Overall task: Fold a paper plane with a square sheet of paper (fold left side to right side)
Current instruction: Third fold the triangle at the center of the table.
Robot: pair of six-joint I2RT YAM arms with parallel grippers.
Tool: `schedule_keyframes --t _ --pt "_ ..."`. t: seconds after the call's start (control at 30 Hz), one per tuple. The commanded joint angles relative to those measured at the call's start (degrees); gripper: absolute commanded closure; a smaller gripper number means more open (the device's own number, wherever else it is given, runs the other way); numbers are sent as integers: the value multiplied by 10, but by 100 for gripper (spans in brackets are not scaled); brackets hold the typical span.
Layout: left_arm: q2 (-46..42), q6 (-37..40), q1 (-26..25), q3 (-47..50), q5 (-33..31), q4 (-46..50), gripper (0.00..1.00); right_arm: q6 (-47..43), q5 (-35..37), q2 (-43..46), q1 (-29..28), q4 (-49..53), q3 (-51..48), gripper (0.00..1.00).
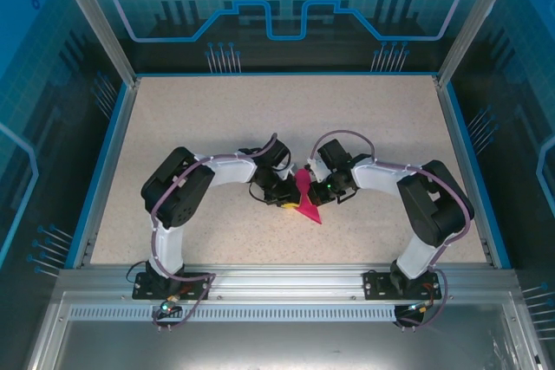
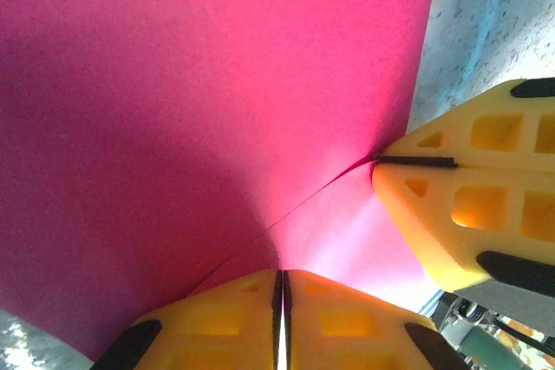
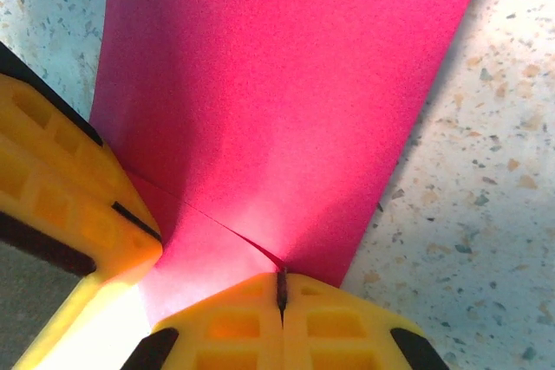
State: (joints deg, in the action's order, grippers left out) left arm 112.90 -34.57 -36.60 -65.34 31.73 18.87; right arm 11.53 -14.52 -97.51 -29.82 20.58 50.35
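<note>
The square sheet of paper [image 1: 305, 197] is magenta-pink and hangs doubled over between both grippers, near the middle of the table, with a point drooping toward the front. My left gripper [image 1: 283, 192] is slightly open at one edge of it and my right gripper [image 1: 323, 187] is shut on the edge beside it. In the left wrist view the paper [image 2: 199, 93] spreads wide above my slightly open left gripper [image 2: 282, 282], and the right gripper's fingers [image 2: 468, 188] pinch it at the right. In the right wrist view the paper [image 3: 277, 84] runs up from my shut right gripper [image 3: 281, 282]; the left gripper's fingers [image 3: 61, 179] are at its left side.
The speckled beige table [image 1: 286, 110] has a blue rim [image 1: 104, 162] and aluminium frame posts at its corners. Both arms bend inward from their bases on the metal rail [image 1: 286, 288] at the near edge. Bare table lies behind and to both sides.
</note>
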Motion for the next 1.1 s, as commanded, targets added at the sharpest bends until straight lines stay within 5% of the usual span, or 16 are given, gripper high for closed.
schedule_keyframes --t 0.0,0.07,0.37,0.73,1.07 --pt "15 -1 -2 14 -25 11 88 -7 4 -19 4 29 -3 100" --pt "21 1 -2 17 -31 15 88 -4 0 -15 4 32 22 100" --pt "28 0 -3 28 -40 18 90 11 -16 55 23 75 58 63" --pt "24 4 -3 20 -44 26 90 39 -196 84 20 103 -24 76" --pt "28 4 -3 17 -45 28 90 42 -180 20 16 99 -27 76"
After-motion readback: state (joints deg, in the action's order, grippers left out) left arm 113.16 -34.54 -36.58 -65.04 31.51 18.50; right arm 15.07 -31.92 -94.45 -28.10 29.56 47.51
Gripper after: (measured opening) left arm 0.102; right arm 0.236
